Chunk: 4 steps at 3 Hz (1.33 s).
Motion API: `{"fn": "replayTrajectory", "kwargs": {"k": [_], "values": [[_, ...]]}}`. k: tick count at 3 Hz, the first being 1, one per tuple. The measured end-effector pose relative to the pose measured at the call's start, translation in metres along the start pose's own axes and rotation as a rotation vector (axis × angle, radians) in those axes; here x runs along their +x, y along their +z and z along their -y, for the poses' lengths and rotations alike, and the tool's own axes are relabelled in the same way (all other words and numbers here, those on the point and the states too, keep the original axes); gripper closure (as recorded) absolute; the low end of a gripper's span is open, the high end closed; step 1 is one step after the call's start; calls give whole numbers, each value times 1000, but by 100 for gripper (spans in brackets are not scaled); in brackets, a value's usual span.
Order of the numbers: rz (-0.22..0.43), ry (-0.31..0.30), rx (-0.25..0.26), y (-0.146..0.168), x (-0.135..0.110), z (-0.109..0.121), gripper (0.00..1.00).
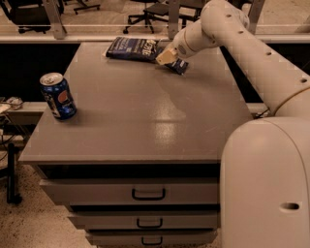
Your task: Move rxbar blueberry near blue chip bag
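The rxbar blueberry (pixel 179 66) is a small flat dark blue wrapper on the far part of the grey tabletop (pixel 145 116). Only its right end shows past my gripper. The blue chip bag (pixel 131 48) lies flat just left of it, at the table's far edge, with white lettering. My gripper (pixel 164 55) hangs from the white arm reaching in from the right. It sits right at the bar's left end, between the bar and the bag's right end, and hides part of the bar.
A blue soda can (pixel 58 96) stands upright near the table's left edge. Drawers with dark handles (pixel 148 194) are below the tabletop. The robot's white body (pixel 266 184) fills the right foreground. Office chairs (pixel 155 9) stand beyond the table.
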State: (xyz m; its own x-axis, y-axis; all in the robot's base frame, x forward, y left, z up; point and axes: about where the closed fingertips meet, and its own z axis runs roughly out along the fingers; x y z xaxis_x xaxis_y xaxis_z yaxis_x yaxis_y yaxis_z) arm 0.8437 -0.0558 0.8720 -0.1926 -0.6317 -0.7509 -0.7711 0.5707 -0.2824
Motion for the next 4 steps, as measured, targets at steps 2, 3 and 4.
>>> {"fn": "replayTrajectory", "kwargs": {"k": [2, 3, 4], "values": [[38, -22, -7, -10, -10, -1, 0], [69, -46, -27, -20, -20, -6, 0], [120, -51, -56, -46, -23, -9, 0]]}}
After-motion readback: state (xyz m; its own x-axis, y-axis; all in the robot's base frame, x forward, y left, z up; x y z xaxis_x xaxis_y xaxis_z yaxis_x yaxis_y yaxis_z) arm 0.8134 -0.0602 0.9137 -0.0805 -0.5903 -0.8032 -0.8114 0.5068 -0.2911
